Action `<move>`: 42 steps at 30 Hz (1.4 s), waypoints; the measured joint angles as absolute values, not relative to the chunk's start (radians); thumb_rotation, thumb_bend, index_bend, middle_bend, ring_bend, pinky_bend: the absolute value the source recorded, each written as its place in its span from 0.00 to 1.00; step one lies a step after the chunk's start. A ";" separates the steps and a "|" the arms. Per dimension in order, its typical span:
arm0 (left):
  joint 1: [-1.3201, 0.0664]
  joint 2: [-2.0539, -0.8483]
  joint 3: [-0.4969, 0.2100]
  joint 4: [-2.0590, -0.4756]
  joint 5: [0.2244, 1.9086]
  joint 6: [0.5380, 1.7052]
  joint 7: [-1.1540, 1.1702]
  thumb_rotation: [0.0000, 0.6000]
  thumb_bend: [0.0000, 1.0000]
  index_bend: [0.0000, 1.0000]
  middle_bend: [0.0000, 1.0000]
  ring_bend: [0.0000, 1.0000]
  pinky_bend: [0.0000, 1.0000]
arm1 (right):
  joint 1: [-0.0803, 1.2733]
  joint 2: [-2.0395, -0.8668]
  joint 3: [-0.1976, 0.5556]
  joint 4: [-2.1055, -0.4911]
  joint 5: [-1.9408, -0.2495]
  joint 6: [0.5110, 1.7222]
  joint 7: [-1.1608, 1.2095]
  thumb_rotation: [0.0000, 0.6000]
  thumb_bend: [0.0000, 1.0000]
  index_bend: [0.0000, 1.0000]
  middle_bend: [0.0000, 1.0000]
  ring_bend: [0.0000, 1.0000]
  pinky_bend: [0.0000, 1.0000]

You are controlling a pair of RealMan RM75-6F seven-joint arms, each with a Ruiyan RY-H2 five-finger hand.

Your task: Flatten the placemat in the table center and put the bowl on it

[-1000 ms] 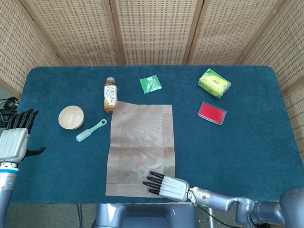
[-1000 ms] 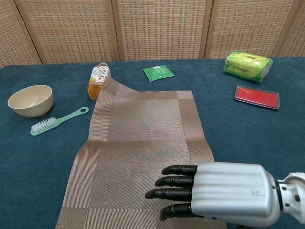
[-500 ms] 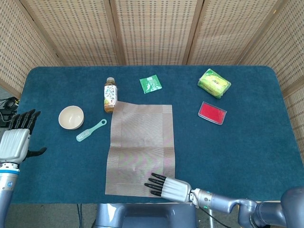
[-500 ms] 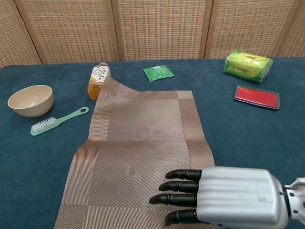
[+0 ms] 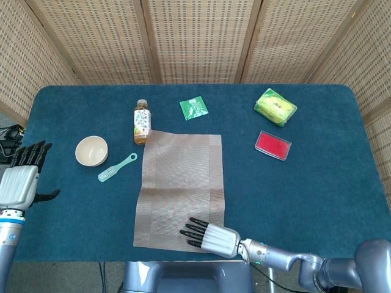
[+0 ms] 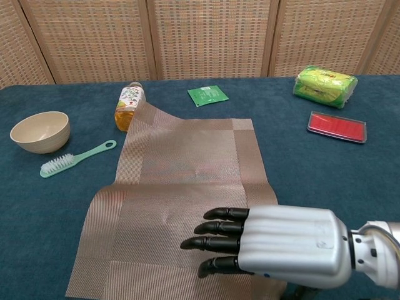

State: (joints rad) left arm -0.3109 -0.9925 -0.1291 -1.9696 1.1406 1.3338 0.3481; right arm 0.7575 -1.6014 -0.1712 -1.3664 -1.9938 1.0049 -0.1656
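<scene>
A brown woven placemat [image 5: 180, 186] [image 6: 181, 187] lies in the table's middle, its far left corner riding up against a bottle. My right hand [image 5: 208, 237] [image 6: 269, 244] rests flat, palm down, on the mat's near right corner with its fingers stretched out to the left. The cream bowl [image 5: 91, 150] [image 6: 40, 131] stands upright on the cloth to the left of the mat. At the table's left edge my left hand [image 5: 21, 177] hovers with fingers spread and holds nothing; the chest view does not show it.
A tea bottle [image 5: 141, 122] [image 6: 127, 105] lies at the mat's far left corner. A mint brush [image 5: 116, 168] [image 6: 74, 158] sits between bowl and mat. A green packet [image 5: 193, 108], a green-yellow pack [image 5: 275, 106] and a red case [image 5: 273, 144] lie further back and right.
My right hand has slid left along the mat's near edge, and the mat's near end has shifted left with it. The left hand and the bowl have stayed put.
</scene>
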 measured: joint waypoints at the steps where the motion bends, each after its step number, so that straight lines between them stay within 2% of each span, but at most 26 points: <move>1: -0.311 -0.992 -0.129 -1.970 1.142 1.334 0.347 1.00 0.00 0.00 0.00 0.00 0.00 | 0.759 -1.605 -0.169 -1.364 -1.991 1.007 -0.164 1.00 0.42 0.23 0.00 0.00 0.00; 7: -0.311 -0.991 -0.128 -1.970 1.143 1.330 0.344 1.00 0.00 0.00 0.00 0.00 0.00 | 0.763 -1.610 -0.164 -1.362 -1.988 1.031 -0.158 1.00 0.67 0.29 0.00 0.00 0.00; 11: -0.312 -0.993 -0.126 -1.971 1.146 1.329 0.347 1.00 0.00 0.00 0.00 0.00 0.00 | 0.761 -1.609 -0.168 -1.352 -1.990 1.054 -0.154 1.00 0.75 0.38 0.00 0.00 0.00; 17: -0.310 -0.993 -0.124 -1.975 1.152 1.331 0.348 1.00 0.00 0.00 0.00 0.00 0.00 | 0.757 -1.610 -0.174 -1.332 -1.991 1.080 -0.145 1.00 0.78 0.58 0.00 0.00 0.00; 20: -0.309 -0.993 -0.123 -1.975 1.154 1.332 0.348 1.00 0.00 0.00 0.00 0.00 0.00 | 0.755 -1.609 -0.177 -1.325 -1.992 1.091 -0.142 1.00 0.79 0.64 0.00 0.00 0.00; 28: -0.309 -0.992 -0.120 -1.975 1.158 1.327 0.346 1.00 0.00 0.00 0.00 0.00 0.00 | 0.742 -1.577 -0.207 -1.325 -2.023 1.146 -0.139 1.00 0.79 0.68 0.00 0.00 0.00; 34: -0.310 -0.993 -0.118 -1.976 1.157 1.323 0.350 1.00 0.00 0.00 0.00 0.00 0.00 | 0.718 -1.487 -0.248 -1.305 -2.059 1.204 -0.168 1.00 0.79 0.69 0.00 0.00 0.00; 42: -0.319 -1.001 -0.120 -1.973 1.140 1.313 0.367 1.00 0.00 0.00 0.00 0.00 0.00 | 0.739 -1.354 -0.246 -1.135 -2.098 1.213 -0.296 1.00 0.75 0.72 0.00 0.00 0.00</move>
